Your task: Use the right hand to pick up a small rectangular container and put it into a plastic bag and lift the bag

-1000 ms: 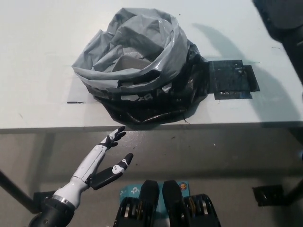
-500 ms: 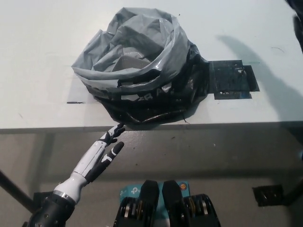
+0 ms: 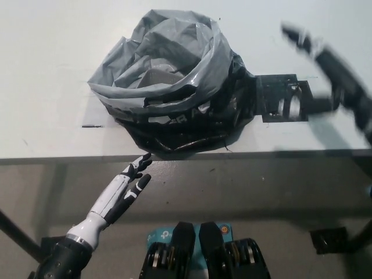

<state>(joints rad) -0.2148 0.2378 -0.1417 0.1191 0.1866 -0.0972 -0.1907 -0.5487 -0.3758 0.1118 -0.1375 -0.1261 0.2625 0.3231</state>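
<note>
A crumpled grey and black plastic bag [image 3: 168, 81] sits open on the white table [image 3: 46, 58] near its front edge. Inside its mouth a pale boxy shape [image 3: 158, 77] shows, partly hidden by the folds; I cannot tell if it is the container. My black right hand [image 3: 322, 72] is motion-blurred at the right, open with fingers spread, holding nothing. It hovers over a black patch [image 3: 278, 87] just right of the bag, apart from the bag. My white left hand [image 3: 125, 186] rests open below the table's front edge.
The black rectangular patch lies flat on the table against the bag's right side. The table's front edge [image 3: 261, 154] crosses the picture's middle, with grey floor below. A dark table leg [image 3: 17, 235] stands at the lower left.
My right hand has swung in from the upper right corner down and left, over the black patch. The left hand and the bag have stayed put.
</note>
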